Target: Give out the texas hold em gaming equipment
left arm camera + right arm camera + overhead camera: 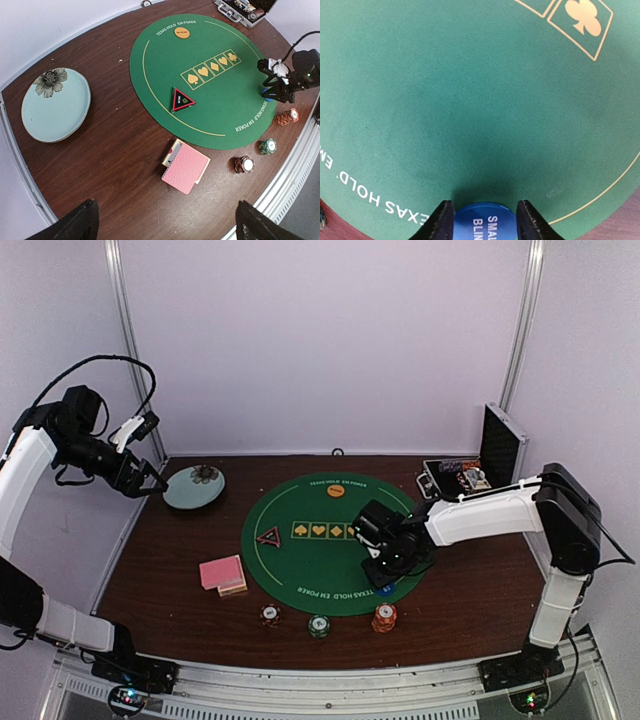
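We see a round green felt poker mat (320, 540) mid-table, with a small orange disc (336, 491) at its 12 o'clock, a black-red triangle marker (268, 536) at 9, and a small blue disc (387, 588) at 5, right at the right gripper (385, 577). Off the felt, three striped poker chip stacks (318, 625) line 6 o'clock, a pink-backed card deck (222, 573) lies at 8, and a pale blue plate (195, 487) sits at 10.

green mat (165, 65): "TEXAS HOLD EM POKER" | blue disc (482, 220): "SMAL… BLIN…"

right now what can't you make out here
- blue disc: in the right wrist view the bottom edge cuts its lettering; whether the right tool grips it is unclear.
- Same disc, top view: mostly hidden under that tool.
- case contents: too small in the top view, cut by the edge in the left wrist view.
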